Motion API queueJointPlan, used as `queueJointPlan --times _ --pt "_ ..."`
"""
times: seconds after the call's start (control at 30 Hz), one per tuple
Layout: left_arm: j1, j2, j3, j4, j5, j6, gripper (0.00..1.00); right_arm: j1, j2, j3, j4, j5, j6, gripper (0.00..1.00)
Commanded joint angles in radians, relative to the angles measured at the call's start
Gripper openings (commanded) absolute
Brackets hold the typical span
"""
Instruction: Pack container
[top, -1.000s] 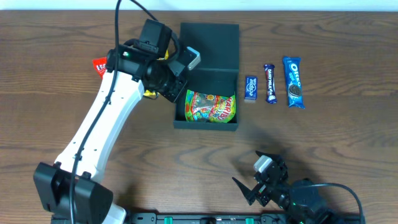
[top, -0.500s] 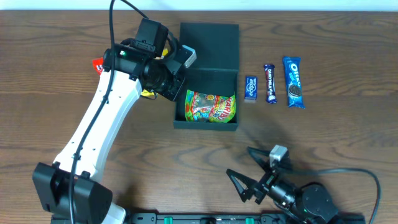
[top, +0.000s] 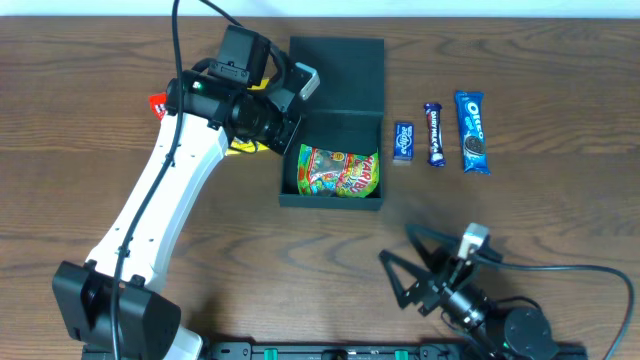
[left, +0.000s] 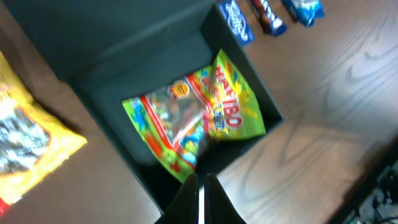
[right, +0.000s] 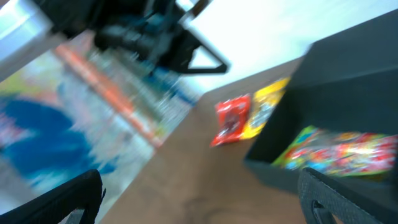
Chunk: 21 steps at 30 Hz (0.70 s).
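The container (top: 335, 122), a dark square box, stands open at the table's middle back with its lid (top: 337, 62) lying flat behind it. A green gummy packet (top: 340, 172) lies inside, in the front half. My left gripper (top: 288, 128) hovers over the box's left wall, shut with nothing held. In the left wrist view its closed fingertips (left: 200, 178) hang above the container's wall (left: 143, 180), just short of the green packet (left: 196, 121). My right gripper (top: 397, 246) is low at the table's front, open and empty, apart from the box.
Right of the box lie a small blue packet (top: 403, 142), a dark bar (top: 434, 134) and a blue cookie pack (top: 472, 131). Left of it, a yellow packet (top: 245, 147) and a red packet (top: 159, 104) show partly under my left arm.
My right arm has shifted right along the front edge and turned its open fingers toward the box. My left gripper has drifted slightly toward the back, still shut.
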Motion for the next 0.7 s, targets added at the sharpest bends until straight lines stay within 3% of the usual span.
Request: queueJointPlan --times 0.0,0.2,0.3,0.33,0.47,0.67 --pt "0.005 -0.014 0.014 0.040 -0.016 -0.011 0.06 -0.102 0.031 0.008 0.000 0.040 0.009 0.99" --pt "0.005 -0.014 0.014 0.140 -0.035 0.059 0.10 -0.349 0.177 0.066 0.010 -0.036 -0.044 0.99" --pt "0.005 -0.014 0.014 0.187 -0.076 0.060 0.18 -0.485 0.296 0.134 0.011 -0.110 -0.123 0.99" --pt "0.005 -0.014 0.014 0.197 -0.089 0.060 0.26 -0.525 0.337 0.159 0.011 -0.142 -0.154 0.99" --pt "0.005 -0.014 0.014 0.235 -0.132 0.060 0.33 -0.676 0.548 0.278 0.011 -0.276 -0.272 0.99" --pt "0.005 -0.014 0.014 0.255 -0.144 0.060 0.50 -0.759 0.858 0.426 0.011 -0.335 -0.413 0.99"
